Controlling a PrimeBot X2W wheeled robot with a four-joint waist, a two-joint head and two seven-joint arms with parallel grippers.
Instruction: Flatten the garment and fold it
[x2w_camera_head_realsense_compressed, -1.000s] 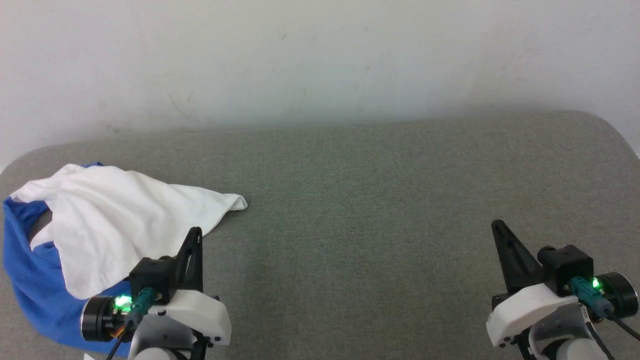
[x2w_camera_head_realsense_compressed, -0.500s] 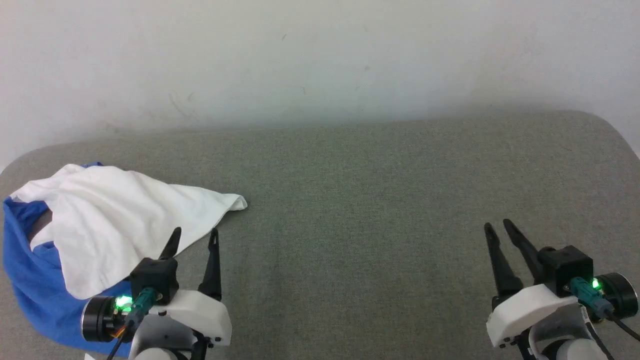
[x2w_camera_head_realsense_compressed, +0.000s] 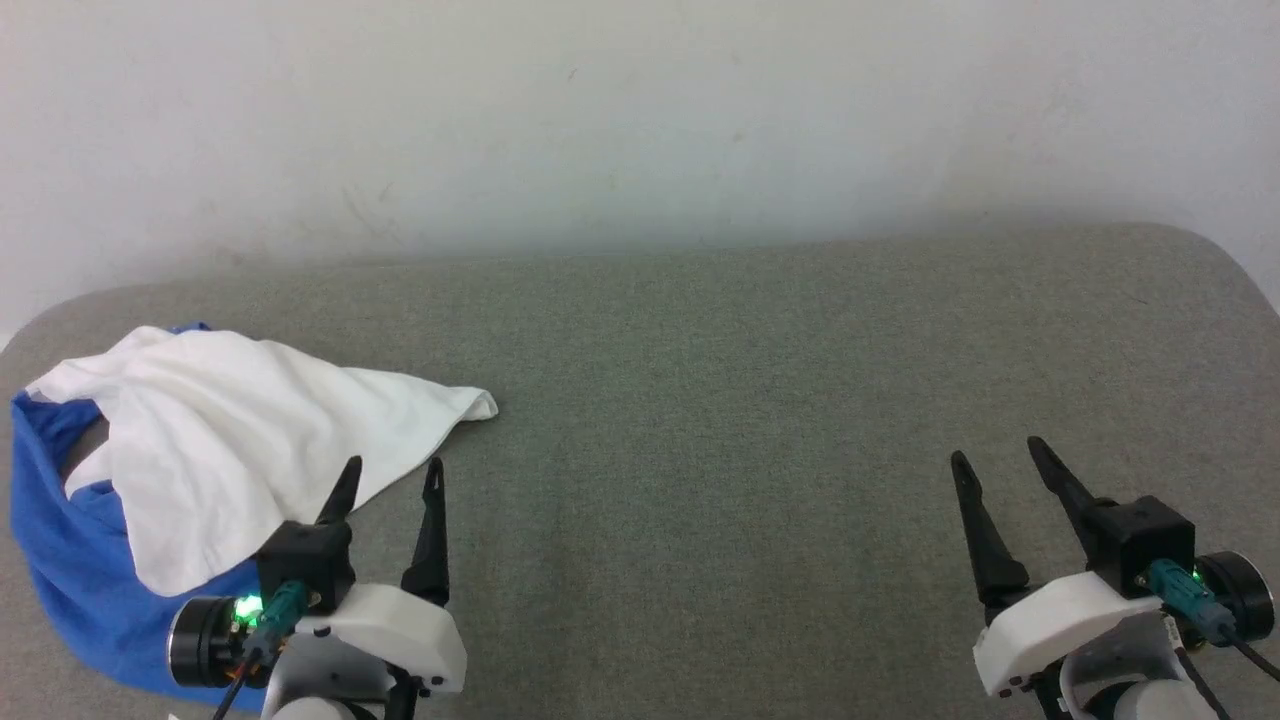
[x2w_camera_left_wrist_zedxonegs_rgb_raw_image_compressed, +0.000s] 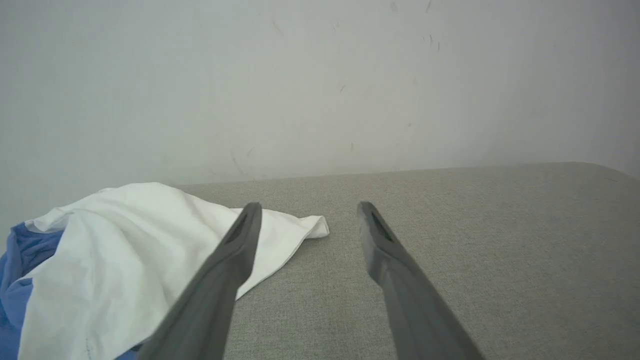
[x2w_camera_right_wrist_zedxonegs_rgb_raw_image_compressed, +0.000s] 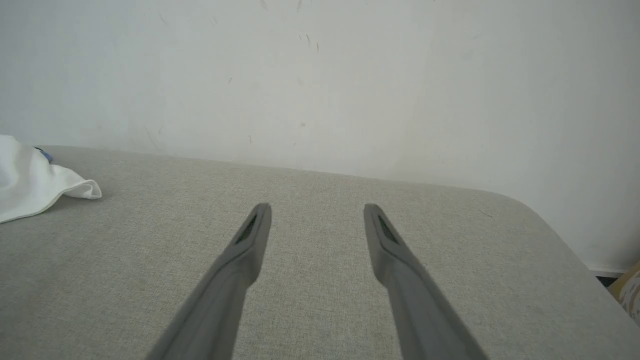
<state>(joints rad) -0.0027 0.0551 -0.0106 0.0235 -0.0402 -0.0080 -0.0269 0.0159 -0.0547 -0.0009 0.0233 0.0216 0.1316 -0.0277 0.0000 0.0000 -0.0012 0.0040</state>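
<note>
Head view: crumpled white-and-blue garment heaped at the left edge of the table, white tail pointing toward mid-table, just ahead-left of the left hand, spread and empty; right hand, likewise spread and empty, well apart.

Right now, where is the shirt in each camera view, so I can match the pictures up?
Head view: the garment lies crumpled at the left edge, white over blue, its white corner pointing right.
Left wrist view: the garment is at lower left, with the same white corner reaching toward the middle.
Right wrist view: the garment is a white corner at the far left edge.
Shared landmark: the grey table meeting the white wall behind it.
</note>
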